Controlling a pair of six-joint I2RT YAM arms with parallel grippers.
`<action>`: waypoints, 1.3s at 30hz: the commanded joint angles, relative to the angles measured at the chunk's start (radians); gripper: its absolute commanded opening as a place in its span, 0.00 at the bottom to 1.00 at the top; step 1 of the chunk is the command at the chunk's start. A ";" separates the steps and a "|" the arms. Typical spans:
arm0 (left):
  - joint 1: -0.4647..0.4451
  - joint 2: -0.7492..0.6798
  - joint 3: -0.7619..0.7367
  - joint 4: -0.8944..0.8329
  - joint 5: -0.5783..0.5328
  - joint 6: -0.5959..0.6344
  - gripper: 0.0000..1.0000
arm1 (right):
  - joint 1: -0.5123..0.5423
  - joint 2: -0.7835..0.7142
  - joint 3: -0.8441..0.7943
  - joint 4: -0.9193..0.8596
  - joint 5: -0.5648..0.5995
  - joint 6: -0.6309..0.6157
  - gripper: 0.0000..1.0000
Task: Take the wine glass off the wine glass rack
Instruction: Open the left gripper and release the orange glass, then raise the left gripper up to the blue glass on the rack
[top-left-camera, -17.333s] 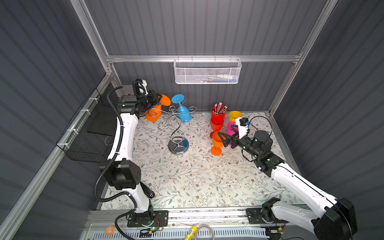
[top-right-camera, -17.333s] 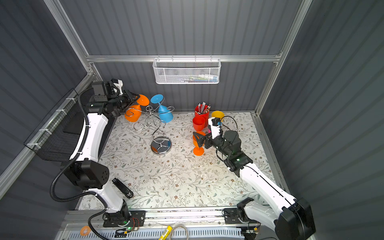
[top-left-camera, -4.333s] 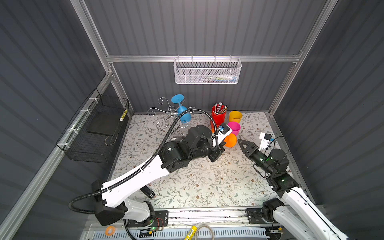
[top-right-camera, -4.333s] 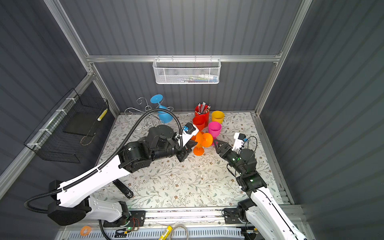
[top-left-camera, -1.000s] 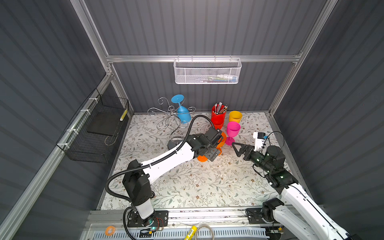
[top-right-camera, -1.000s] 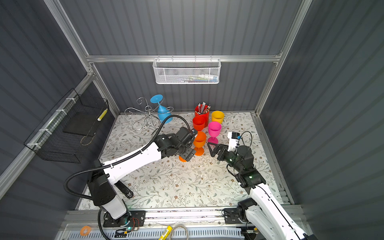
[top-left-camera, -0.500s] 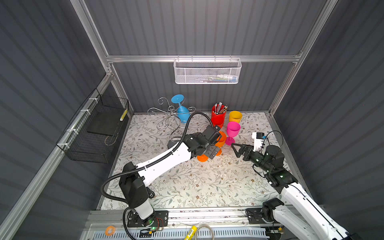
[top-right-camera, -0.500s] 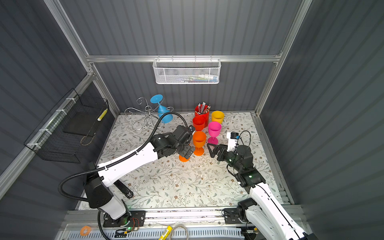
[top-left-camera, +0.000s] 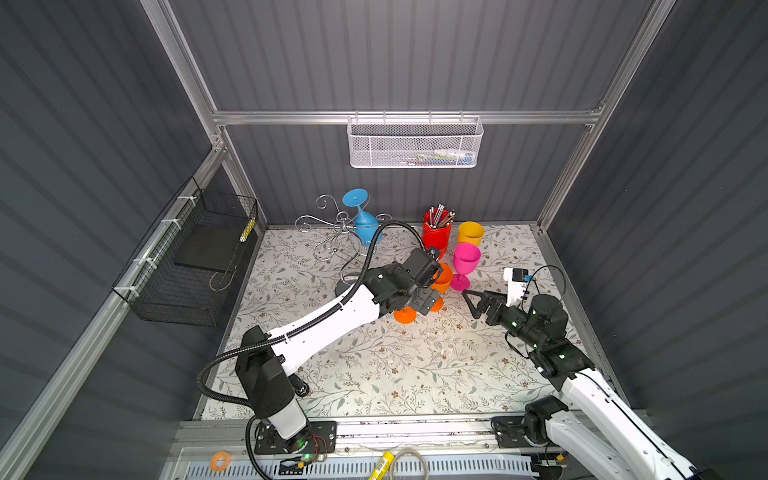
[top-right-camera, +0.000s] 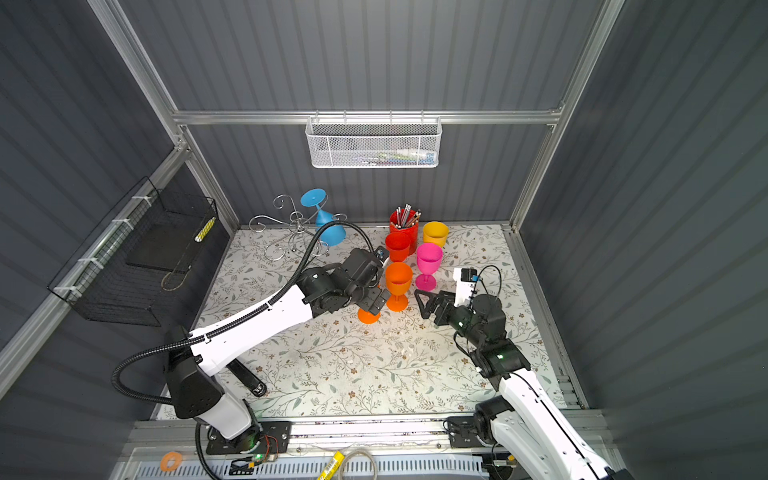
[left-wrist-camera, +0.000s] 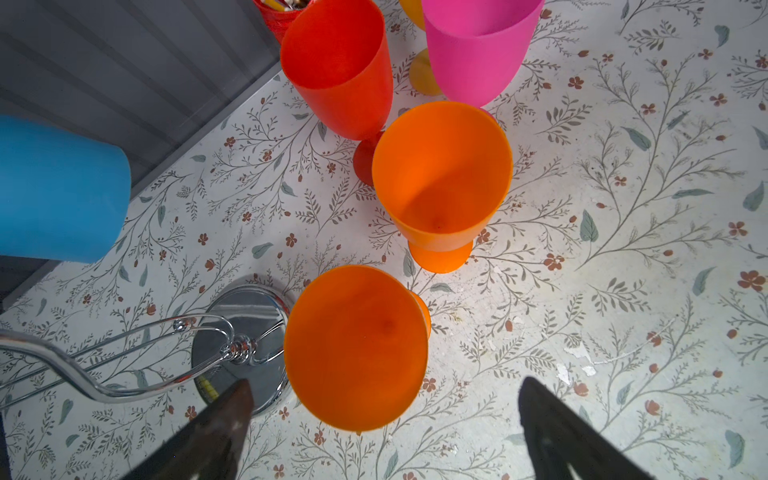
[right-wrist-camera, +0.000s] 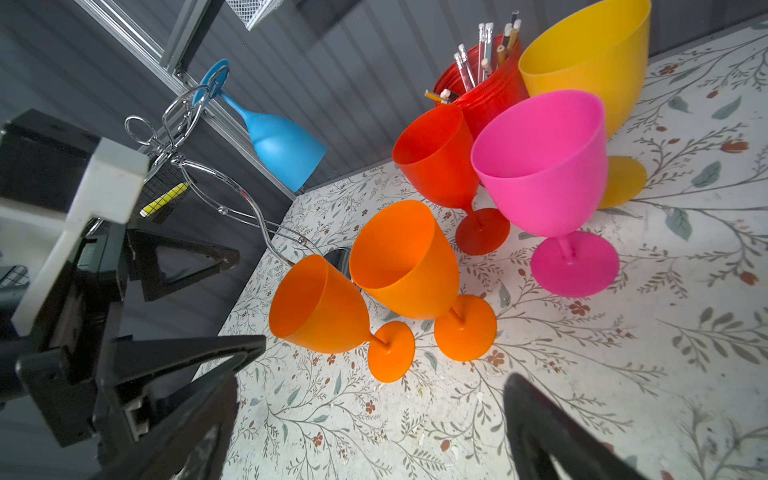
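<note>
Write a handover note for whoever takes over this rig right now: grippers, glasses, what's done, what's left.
Left gripper: open, at the nearer orange wine glass, not gripping it.
Right gripper: open, empty, facing the glasses.
Done: standing on the table are that glass, the second orange wine glass, red wine glass, pink wine glass, yellow wine glass.
Left: the blue wine glass hangs upside down on the wine glass rack; take it off.

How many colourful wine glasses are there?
6. Blue wine glass hangs on the wine glass rack; red glass, yellow glass, pink glass and two orange glasses stand on the table. None look hidden.
</note>
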 joint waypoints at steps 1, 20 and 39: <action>-0.020 -0.014 0.067 -0.007 -0.008 -0.008 1.00 | -0.001 -0.024 -0.011 0.015 0.019 -0.024 0.99; -0.035 0.303 0.784 -0.273 -0.116 0.087 0.99 | 0.003 -0.072 -0.047 0.054 0.030 -0.046 0.99; 0.348 0.200 0.779 -0.218 -0.102 0.127 0.90 | 0.129 0.026 -0.031 0.129 0.019 -0.123 0.99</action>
